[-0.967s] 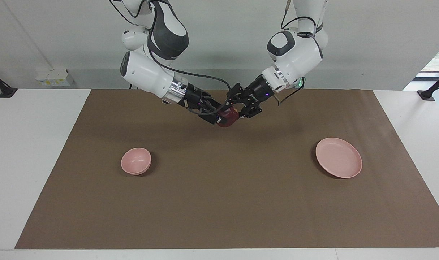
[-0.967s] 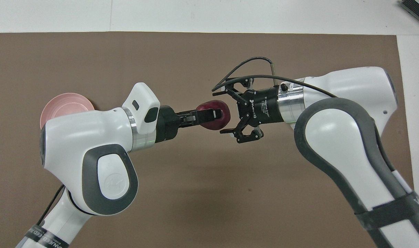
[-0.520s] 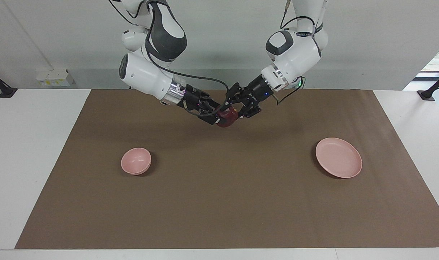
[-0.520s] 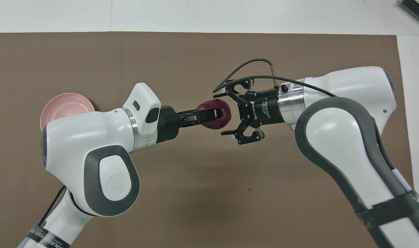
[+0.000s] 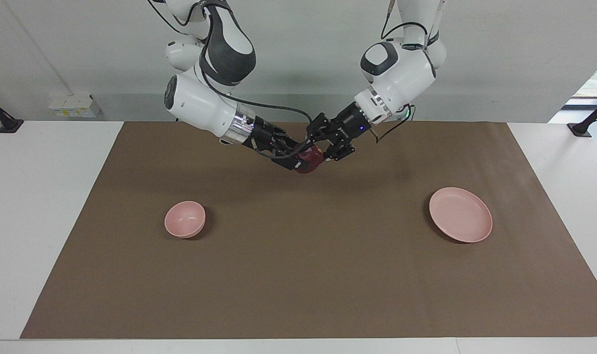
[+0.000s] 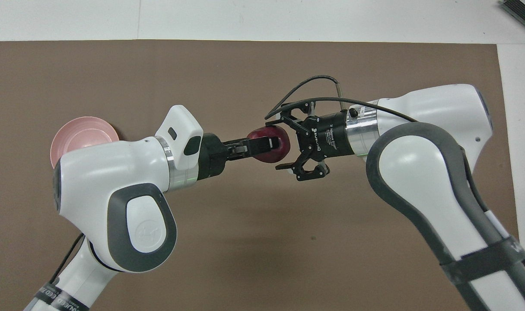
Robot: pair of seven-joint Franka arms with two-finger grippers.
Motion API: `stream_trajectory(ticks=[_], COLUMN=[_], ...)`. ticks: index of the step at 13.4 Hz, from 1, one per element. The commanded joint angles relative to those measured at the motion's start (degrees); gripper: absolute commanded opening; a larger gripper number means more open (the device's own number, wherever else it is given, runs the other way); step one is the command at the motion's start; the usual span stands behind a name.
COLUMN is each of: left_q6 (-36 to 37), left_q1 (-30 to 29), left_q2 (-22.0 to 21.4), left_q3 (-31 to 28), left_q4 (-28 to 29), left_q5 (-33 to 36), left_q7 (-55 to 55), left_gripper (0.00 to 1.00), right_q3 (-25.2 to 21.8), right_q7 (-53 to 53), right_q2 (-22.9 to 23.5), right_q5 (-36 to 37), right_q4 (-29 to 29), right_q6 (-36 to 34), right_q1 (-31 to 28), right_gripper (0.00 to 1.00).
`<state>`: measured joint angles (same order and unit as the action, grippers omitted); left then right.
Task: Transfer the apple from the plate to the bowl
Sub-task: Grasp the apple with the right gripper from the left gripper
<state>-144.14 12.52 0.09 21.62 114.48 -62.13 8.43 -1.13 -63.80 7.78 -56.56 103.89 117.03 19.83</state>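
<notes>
A dark red apple [image 5: 309,162] [image 6: 274,151] hangs in the air over the brown mat, between the bowl's and the plate's ends of the table. My left gripper [image 5: 320,150] [image 6: 265,144] is shut on it. My right gripper [image 5: 297,160] [image 6: 278,145] faces it from the other end, open, one finger on either side of the apple and close to its skin. The pale pink plate [image 5: 460,214] [image 6: 78,131] lies empty toward the left arm's end. The small pink bowl [image 5: 184,219] stands empty toward the right arm's end; the right arm hides it in the overhead view.
A brown mat [image 5: 298,275] covers most of the white table [image 5: 38,206]. A black cable [image 6: 305,84] loops over my right gripper's wrist. Both grippers meet above the mat's middle.
My right gripper has slid farther over the apple and its fingers have drawn in toward it. The left gripper keeps its hold and has barely moved.
</notes>
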Motion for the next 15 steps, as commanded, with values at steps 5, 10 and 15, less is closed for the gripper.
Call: stream_trajectory(ticks=[5,10,15], left_q6=[-1.2,-1.2,-1.2], left_q1=[0.9,0.9,0.8], left_q2=[-1.1,-1.0,-1.1], left_q3=[-0.6,-0.6,-0.6], left_q4=[0.2,0.2,0.2], left_q5=[-0.7,-0.7,-0.7], left_q7=[-0.6,-0.6,-0.6], left_gripper=[0.0,0.0,0.0], right_q3=[0.3,0.3,0.3], right_q7=[1.4,1.6,3.6], right_q2=[0.1,0.2,0.6], right_q5=[0.7,0.8,0.8], right_q4=[0.6,0.3,-0.5], right_q6=[-0.4,-0.8,-3.2], right_q1=[0.3,0.2,-1.1], right_gripper=[0.0,0.0,0.0])
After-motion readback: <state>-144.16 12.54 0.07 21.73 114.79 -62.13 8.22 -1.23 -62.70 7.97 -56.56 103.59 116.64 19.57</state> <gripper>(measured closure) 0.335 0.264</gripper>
